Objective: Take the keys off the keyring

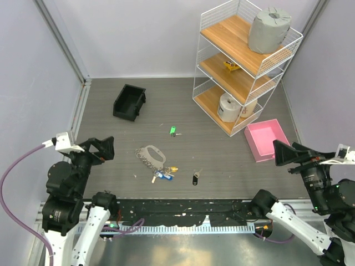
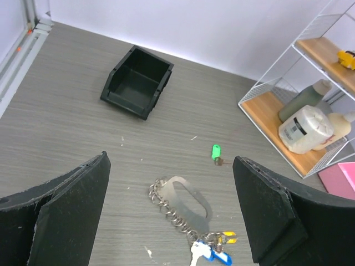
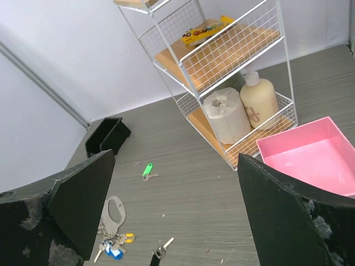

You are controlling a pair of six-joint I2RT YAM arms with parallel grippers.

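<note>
The top camera sits above and behind the arms, looking steeply down over the whole bench (image 1: 222, 160) from far off. The left wrist camera rides high, facing forward and down between the left fingers (image 2: 66, 216). The keyring (image 2: 180, 194) lies between them and the black bin (image 2: 137, 82) beyond. The right wrist camera, equally raised, faces forward-left between the right fingers (image 3: 77, 194), with the wire shelf (image 3: 222, 55) beyond the gap and the keyring just by the left-hand finger. All three views share the keyring, black bin, wire shelf and green-tagged key (image 1: 173, 131).
</note>
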